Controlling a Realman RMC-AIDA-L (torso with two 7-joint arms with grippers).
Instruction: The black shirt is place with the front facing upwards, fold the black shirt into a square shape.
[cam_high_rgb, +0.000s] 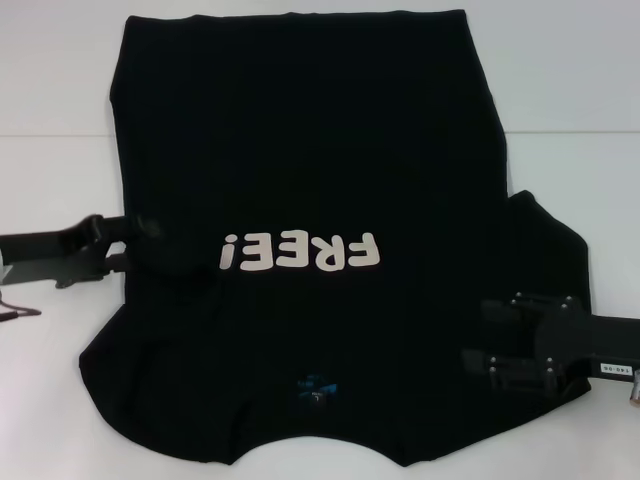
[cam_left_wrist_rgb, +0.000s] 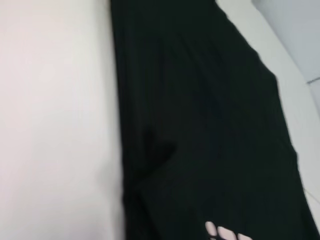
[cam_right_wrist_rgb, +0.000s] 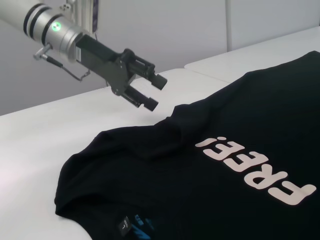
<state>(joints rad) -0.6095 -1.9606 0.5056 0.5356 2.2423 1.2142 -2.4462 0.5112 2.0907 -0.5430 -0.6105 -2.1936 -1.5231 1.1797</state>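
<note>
Left gripper (cam_right_wrist_rgb: 154, 92) fingers apart above black shirt (cam_high_rgb: 300, 250) edge, right gripper (cam_high_rgb: 520, 345) fingers unclear.

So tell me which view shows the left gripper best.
The right wrist view: the left gripper hangs open just above the black shirt. The head view shows it dark against the shirt's edge; the left wrist view shows none of it.
</note>
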